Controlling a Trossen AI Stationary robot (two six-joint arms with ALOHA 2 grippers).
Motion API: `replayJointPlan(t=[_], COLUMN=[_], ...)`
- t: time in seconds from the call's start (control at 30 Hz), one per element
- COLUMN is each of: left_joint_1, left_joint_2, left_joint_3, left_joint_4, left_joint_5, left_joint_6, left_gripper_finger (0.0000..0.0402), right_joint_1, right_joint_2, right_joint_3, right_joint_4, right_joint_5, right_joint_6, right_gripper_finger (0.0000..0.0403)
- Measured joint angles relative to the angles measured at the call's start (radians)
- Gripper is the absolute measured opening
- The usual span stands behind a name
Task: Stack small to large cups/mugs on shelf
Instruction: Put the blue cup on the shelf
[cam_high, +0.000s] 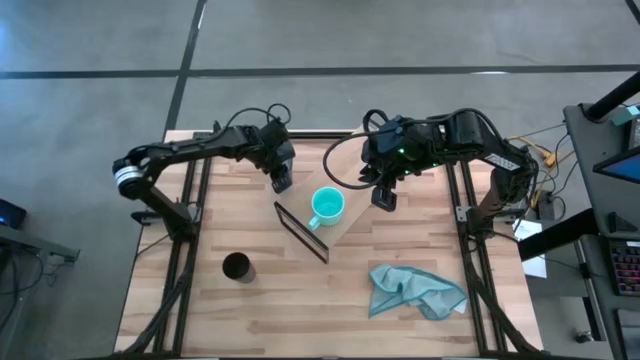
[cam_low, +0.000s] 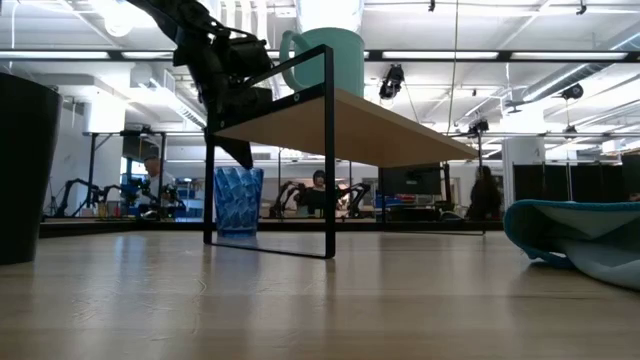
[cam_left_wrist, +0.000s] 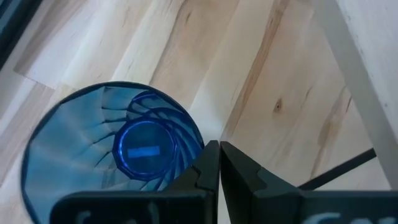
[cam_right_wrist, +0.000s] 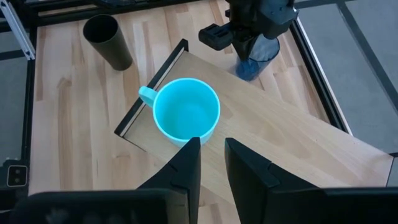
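From above we count three vessels: one bright teal mug (cam_high: 326, 205) with a handle standing on the light-wood shelf (cam_high: 350, 222), one black cup (cam_high: 237, 267) alone on the slatted tabletop (cam_high: 300, 300), and one blue tumbler that the left claw (cam_high: 281, 181) mostly hides. The right claw (cam_high: 384, 198) hangs over the shelf's far end, and one teal cloth (cam_high: 415, 291) lies crumpled nearby

From tabletop height we see the translucent ribbed tumbler (cam_low: 238, 201) standing upright on the tabletop beside the shelf's black wire frame, the mug above on the plank

In the left wrist view we look down into the tumbler (cam_left_wrist: 118, 152); that claw's fingers (cam_left_wrist: 208, 171) are nearly together beside its rim, holding nothing

In the right wrist view the claw (cam_right_wrist: 212, 163) stands slightly parted and empty above the mug (cam_right_wrist: 186, 112)
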Motion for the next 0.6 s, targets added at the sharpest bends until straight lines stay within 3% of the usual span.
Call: replayJointPlan(t=[0.6], left_joint_1=[-0.001], left_joint_2=[0.027], left_joint_3=[0.006], left_joint_4=[-0.005], left_joint_5=[-0.06], left_joint_6=[-0.001], left_gripper_finger=[0.0], right_joint_1=[0.0], right_joint_2=[0.0], right_joint_3=[0.0], right_joint_4=[-0.003], right_joint_5=[0.0], right_joint_6=[-0.015], right_gripper_finger=[0.0068])
